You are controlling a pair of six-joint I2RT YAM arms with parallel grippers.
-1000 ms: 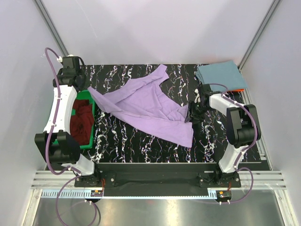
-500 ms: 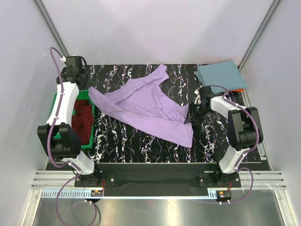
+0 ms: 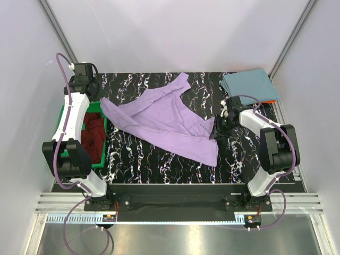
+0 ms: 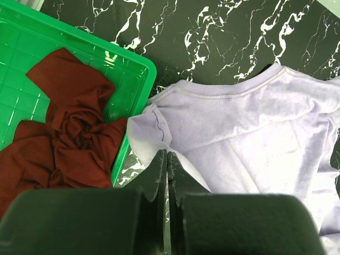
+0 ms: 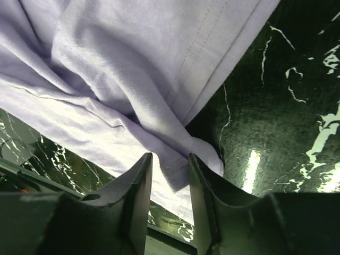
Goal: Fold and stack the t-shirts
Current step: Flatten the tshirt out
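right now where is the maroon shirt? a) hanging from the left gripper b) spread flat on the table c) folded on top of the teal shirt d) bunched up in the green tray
d: the maroon shirt lies crumpled inside the green tray, as the left wrist view and the top view both show.

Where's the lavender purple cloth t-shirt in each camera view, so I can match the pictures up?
Top external: the lavender purple cloth t-shirt lies spread across the middle of the picture.
Left wrist: it fills the right half, beside the green plastic tray.
Right wrist: it fills the upper left, its hem reaching the centre.
Shared landmark: the black white-veined marble tabletop.
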